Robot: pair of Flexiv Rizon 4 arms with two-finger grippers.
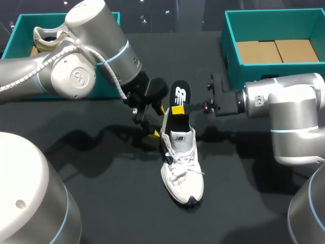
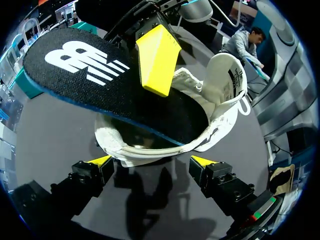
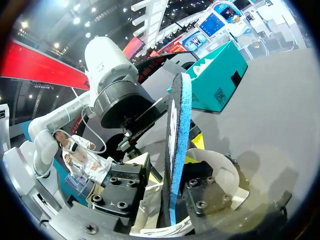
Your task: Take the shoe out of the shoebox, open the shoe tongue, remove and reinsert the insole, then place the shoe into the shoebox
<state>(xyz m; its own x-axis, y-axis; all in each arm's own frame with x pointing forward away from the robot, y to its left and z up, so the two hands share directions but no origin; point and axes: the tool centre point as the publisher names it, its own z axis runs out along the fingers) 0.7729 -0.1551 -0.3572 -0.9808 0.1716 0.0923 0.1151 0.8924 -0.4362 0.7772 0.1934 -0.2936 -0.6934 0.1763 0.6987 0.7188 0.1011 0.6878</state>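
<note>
My right gripper [image 1: 177, 109] [image 3: 171, 156] is closing on the insole [image 1: 180, 94] [image 3: 175, 120], one finger on each side. From the left wrist, one of its yellow fingertips [image 2: 157, 60] lies flat on the printed black top of the insole [image 2: 90, 75]. The insole stands steeply out of the shoe [image 1: 182, 170]. Its heel end with the white print is up in the air and its front end is down inside the opening. From my right wrist I see it edge-on, a thin black sheet with a blue rim between my finger pads.

My left gripper [image 1: 147, 126] [image 2: 151, 161] sits low just beside the shoe's heel with its fingers spread wide. The rim of the shoe's opening [image 2: 145, 150] is just ahead of them and between the two yellow tips. One tip is very near the white collar, and I cannot tell whether it touches. The other is clear of it, so nothing is gripped.

The shoe is white with white laces and a dark toe cap. It stands on its sole near the middle of the black tabletop [image 1: 117, 213], toe toward the near edge.

The left shoebox [image 1: 20, 30] [image 3: 215, 75], teal, is at the far left corner with a second shoe [image 1: 48, 38] in it. The right shoebox [image 1: 231, 46], also teal, is at the far right corner, brown cardboard showing on its floor. The shoe is well apart from both.
</note>
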